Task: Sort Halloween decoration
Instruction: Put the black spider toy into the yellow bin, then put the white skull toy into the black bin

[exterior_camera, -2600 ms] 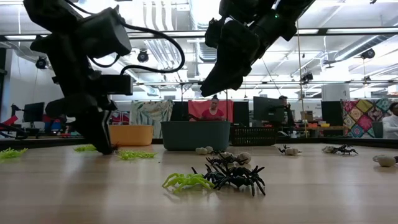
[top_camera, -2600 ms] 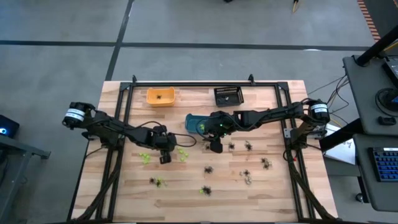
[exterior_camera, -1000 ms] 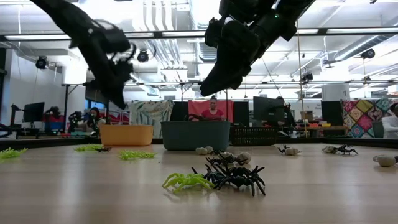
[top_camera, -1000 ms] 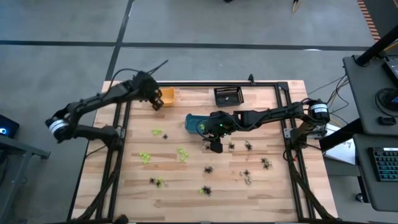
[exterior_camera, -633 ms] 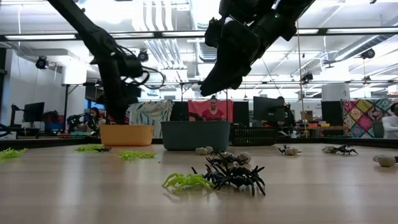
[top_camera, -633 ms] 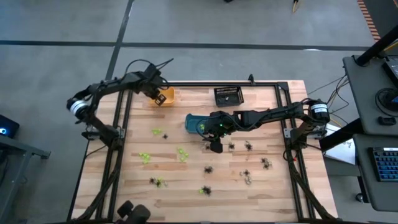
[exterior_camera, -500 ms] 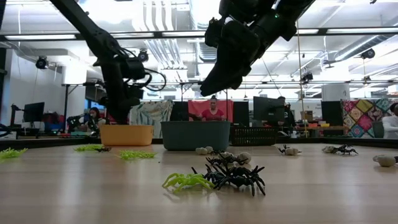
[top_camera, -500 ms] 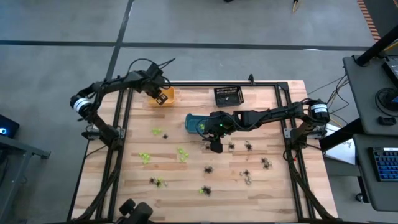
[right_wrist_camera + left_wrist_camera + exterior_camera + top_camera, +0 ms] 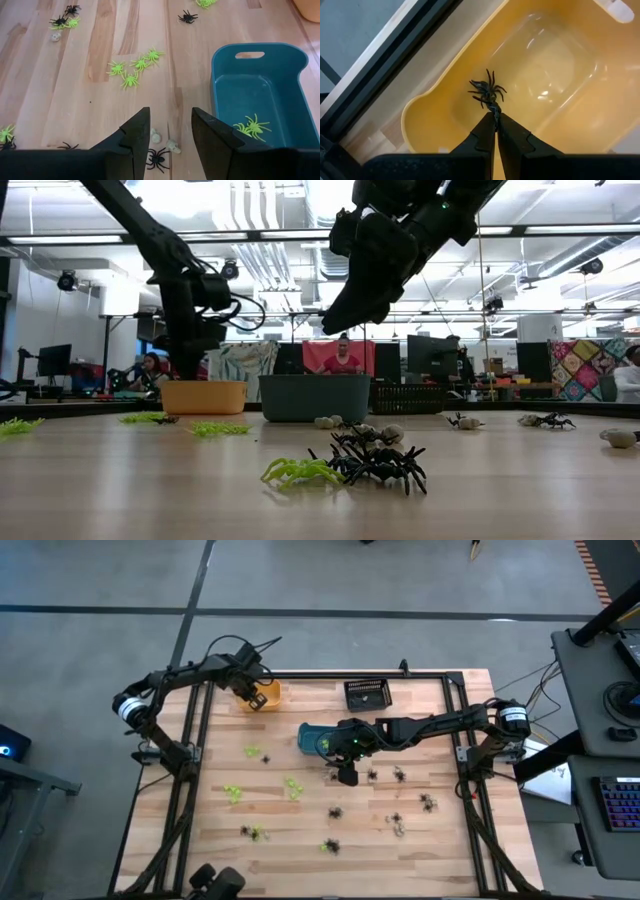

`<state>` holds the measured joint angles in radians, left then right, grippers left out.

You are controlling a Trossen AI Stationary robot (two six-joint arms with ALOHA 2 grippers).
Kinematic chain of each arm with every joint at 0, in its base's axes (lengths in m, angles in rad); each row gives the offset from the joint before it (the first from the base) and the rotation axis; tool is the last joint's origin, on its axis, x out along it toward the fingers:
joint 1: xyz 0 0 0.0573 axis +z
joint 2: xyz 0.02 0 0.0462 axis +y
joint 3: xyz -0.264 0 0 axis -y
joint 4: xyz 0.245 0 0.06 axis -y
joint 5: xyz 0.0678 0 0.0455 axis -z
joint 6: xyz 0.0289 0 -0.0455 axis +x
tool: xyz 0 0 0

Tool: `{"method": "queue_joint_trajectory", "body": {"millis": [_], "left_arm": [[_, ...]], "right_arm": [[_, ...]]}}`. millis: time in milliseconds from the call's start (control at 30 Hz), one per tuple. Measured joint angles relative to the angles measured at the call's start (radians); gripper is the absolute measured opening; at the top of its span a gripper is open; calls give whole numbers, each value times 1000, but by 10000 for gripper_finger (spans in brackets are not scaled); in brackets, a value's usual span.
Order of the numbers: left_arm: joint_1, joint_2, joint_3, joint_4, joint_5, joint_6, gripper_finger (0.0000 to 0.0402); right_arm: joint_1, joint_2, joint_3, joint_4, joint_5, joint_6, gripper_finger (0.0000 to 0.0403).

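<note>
Spiders, lime green (image 9: 131,71) and black (image 9: 333,812), lie scattered on the wood-plank table (image 9: 300,850). Left gripper (image 9: 496,122) hangs over the glossy orange bin (image 9: 560,65), fingers pinched on a black spider (image 9: 487,92). Right gripper (image 9: 170,132), fingers apart and empty, hovers beside the teal bin (image 9: 260,55) holding green spiders (image 9: 251,125).

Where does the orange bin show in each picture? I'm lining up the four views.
High view: orange bin at the table's far left, under the left gripper.
Low view: far back, left of the teal bin.
Left wrist view: fills the frame.
Right wrist view: only a corner.
Shared landmark: the orange bin.
</note>
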<state>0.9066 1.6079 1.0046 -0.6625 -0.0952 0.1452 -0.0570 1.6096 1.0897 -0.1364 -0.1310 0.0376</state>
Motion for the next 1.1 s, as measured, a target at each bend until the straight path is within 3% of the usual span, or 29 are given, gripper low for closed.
{"method": "queue_joint_trajectory", "body": {"millis": [133, 400, 600, 800, 1100], "left_arm": [[0, -5, 0, -15, 0, 0, 21], [-3, -13, -1, -34, 1, -35, 108], [-46, -97, -2, -35, 1, -92, 131], [-163, -267, -3, -13, 4, -141, 132], [-456, -508, -36, 132, 2, -205, 132]], "right_arm": [[0, 0, 0, 0, 0, 1, 134], [0, 0, 0, -5, 0, 6, 134], [0, -50, 0, -64, 0, 37, 134], [0, -118, 0, -124, 0, 142, 134], [1, -150, 0, -339, -9, 441, 134]]}}
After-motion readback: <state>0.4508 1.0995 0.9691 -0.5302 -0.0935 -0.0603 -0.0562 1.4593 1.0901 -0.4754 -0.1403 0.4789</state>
